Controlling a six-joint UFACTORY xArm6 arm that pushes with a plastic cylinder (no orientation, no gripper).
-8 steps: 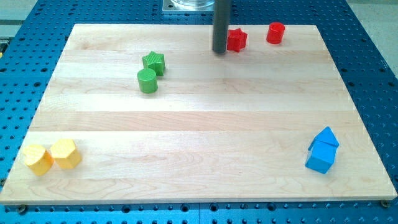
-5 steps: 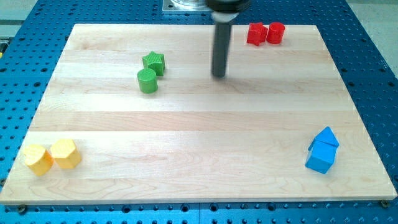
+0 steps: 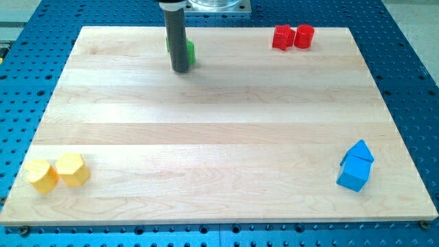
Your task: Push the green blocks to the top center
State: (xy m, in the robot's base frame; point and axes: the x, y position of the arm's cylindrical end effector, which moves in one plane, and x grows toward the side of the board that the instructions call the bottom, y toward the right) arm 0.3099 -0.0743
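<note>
My tip (image 3: 181, 70) rests on the wooden board (image 3: 219, 137) near the view's top, a little left of centre. Green blocks (image 3: 190, 51) sit directly behind the rod, toward the view's top. The rod hides most of them; only a green sliver shows on its right side and a thinner one on its left. Their shapes cannot be made out, nor whether the tip touches them.
A red star block (image 3: 282, 37) and a red cylinder (image 3: 304, 36) stand side by side at the top right. Two yellow blocks (image 3: 57, 171) sit at the bottom left corner. Two blue blocks (image 3: 357, 167) sit at the bottom right.
The rod moved from the board's upper middle to the left and up. The green blocks moved from the upper left to just behind the rod near the top edge.
</note>
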